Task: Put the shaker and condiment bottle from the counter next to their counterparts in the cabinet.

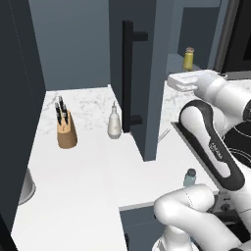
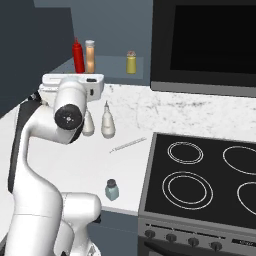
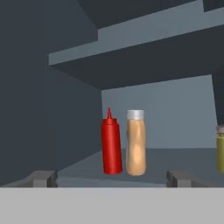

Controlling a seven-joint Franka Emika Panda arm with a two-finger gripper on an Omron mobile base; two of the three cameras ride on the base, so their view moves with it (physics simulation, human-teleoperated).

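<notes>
Both base views look down over the counter [image 1: 73, 171] from behind; the hand view faces the cabinet [image 3: 131, 52] shelf closely

The yellow jar [image 3: 221, 148] is being cut off by the hand view's right edge; the arm is hiding the shaker's [image 1: 189, 177] base.

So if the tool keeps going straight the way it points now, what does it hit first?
Probably the red condiment bottle on the cabinet shelf, standing beside the orange bottle. The open tool points at that pair with nothing between, though depth is hard to judge.
</notes>
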